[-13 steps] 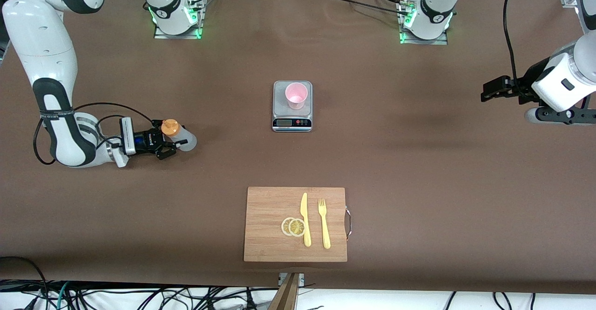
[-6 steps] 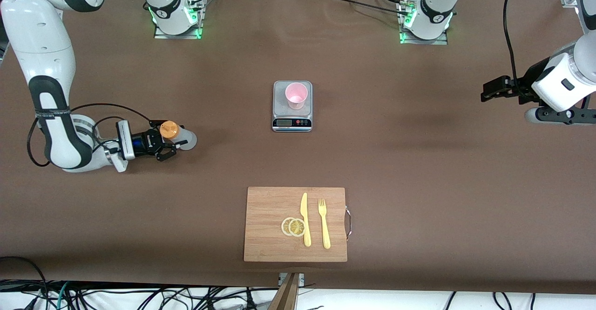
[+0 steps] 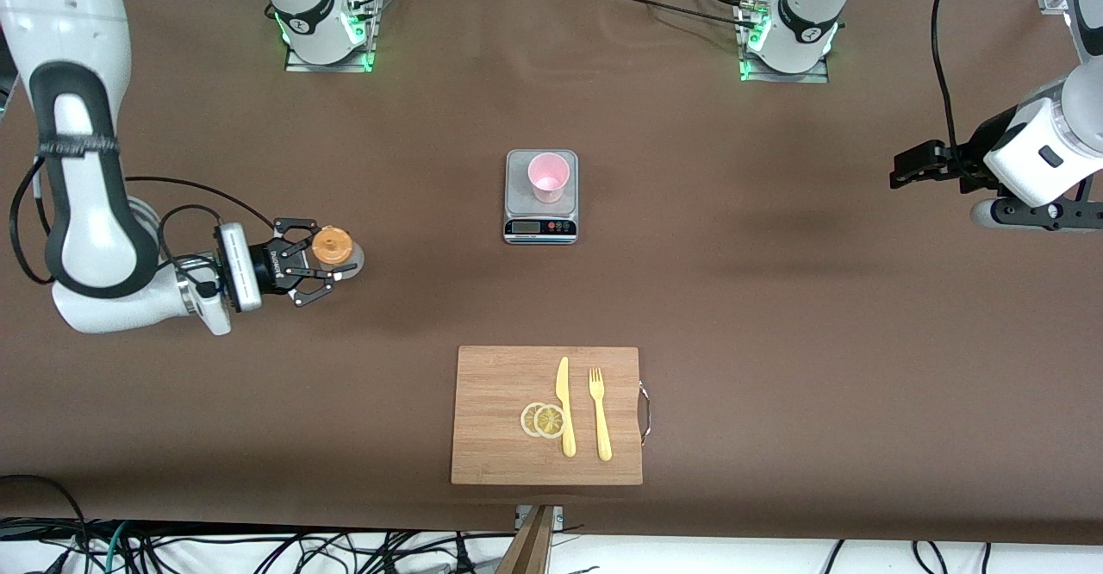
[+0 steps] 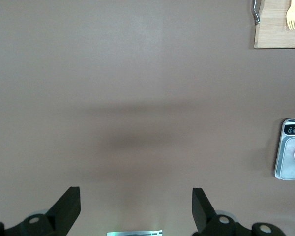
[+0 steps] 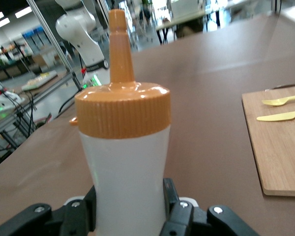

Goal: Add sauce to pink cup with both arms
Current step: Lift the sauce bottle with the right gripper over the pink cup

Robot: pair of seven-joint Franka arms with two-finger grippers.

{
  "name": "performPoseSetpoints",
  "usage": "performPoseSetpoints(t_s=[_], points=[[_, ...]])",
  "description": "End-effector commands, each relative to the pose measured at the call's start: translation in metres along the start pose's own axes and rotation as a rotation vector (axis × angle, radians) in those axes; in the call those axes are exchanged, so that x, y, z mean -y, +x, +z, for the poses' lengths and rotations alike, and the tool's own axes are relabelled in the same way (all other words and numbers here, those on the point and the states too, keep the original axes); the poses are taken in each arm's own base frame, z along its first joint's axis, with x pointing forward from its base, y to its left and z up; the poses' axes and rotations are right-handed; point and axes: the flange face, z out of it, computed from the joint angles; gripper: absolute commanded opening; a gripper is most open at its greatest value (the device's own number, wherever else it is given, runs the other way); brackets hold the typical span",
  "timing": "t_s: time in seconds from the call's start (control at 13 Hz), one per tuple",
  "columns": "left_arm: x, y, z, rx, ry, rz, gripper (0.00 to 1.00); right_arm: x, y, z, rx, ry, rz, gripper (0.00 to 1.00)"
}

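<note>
Orange-capped sauce bottle [image 3: 334, 251], mid-left, now stands upright, clamped by right gripper [image 3: 303, 272]; left gripper [image 3: 905, 166] waits apart, pouring into the pink cup [image 3: 548, 176] next.

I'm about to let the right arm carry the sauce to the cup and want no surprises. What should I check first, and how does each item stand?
1. right gripper shut on the sauce: ok; the fingers flank the bottle body.
2. Bottle upright, orange cap on: ok.
3. pink cup upright on the scale: ok.
4. Bare table between bottle and cup: ok.
5. left gripper open, waiting at its own end of the table, away from the cup: ok.
6. Sauce level in the bottle: cannot tell.
</note>
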Motion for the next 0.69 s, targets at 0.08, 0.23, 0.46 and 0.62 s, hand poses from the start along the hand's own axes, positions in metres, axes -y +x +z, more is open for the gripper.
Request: performPoseSetpoints(t_s=[0.08,0.23,0.46,0.62], points=[[0.0,-0.002,-0.004,-0.005,0.018,0.012,1.0,0.008,0.079,0.035,0.258,-0.007,-0.002,0.26],[0.0,-0.002,-0.004,-0.005,0.016,0.013,1.0,0.016,0.113,0.062,0.433,-0.008,-0.009,0.26],[0.0,-0.002,-0.004,-0.005,0.016,0.014,1.0,0.028,0.149,0.117,0.636,-0.02,0.071,0.26],[0.0,-0.002,-0.004,-0.005,0.016,0.014,1.0,0.03,0.152,0.152,0.68,-0.014,0.053,0.27]])
